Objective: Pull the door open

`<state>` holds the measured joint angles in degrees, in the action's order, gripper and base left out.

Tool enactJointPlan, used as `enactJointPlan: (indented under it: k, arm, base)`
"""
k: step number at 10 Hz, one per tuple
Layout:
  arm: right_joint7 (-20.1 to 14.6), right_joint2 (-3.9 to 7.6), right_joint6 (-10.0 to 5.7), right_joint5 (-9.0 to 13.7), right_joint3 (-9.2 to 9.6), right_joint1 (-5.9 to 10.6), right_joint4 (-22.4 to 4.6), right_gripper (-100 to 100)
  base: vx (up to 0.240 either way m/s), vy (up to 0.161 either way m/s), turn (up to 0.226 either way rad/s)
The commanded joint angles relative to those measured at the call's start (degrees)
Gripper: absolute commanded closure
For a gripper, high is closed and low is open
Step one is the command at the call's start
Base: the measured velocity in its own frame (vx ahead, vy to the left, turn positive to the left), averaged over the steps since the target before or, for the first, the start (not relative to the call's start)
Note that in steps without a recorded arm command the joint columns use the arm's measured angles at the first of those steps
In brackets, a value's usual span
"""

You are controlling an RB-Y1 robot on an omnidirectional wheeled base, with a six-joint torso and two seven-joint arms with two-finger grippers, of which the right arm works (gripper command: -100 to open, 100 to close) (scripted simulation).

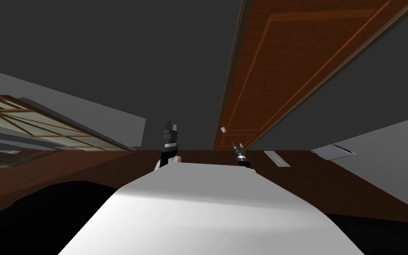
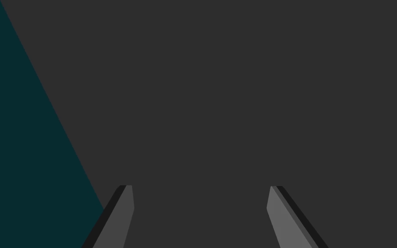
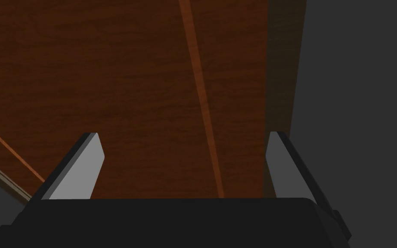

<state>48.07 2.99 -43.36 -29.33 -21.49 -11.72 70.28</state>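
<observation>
Brown wooden panelled door point(image 1: 282, 57) is ahead, w/ a small round pale knob point(image 1: 223, 130) at its edge. Right claw point(image 3: 184, 142), fingers apart, faces the door panel near the knob, prob. not touching. Left claw point(image 2: 200, 189), fingers also apart, points at dark grey wall point(image 2: 236, 86).

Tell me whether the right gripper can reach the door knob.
Probably yes: the right gripper, open, hovers close to the knob with nothing between them, though it faces the door panel beside it.
</observation>
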Motion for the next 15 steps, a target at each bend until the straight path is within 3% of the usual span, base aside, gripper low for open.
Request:
enactJointPlan:
  k: [1,7,14,15]
  arm:
    - [1.8,-0.20,-0.94,-1.0,-0.95,0.71,-2.3,-100]
    - [7.2,-1.32,-3.81,-4.3,-3.94,2.75,-9.4,-100]
    - [12.1,-2.87,-6.38,-7.2,-6.61,4.58,-15.8,-100]
    - [11.5,-2.65,-6.23,-6.9,-6.39,4.38,-15.3,-100]
  base:
    - [0.099,-0.012,0.065]
    - [0.089,-0.020,0.074]
    - [0.069,-0.021,0.060]
    - [0.032,-0.017,0.016]
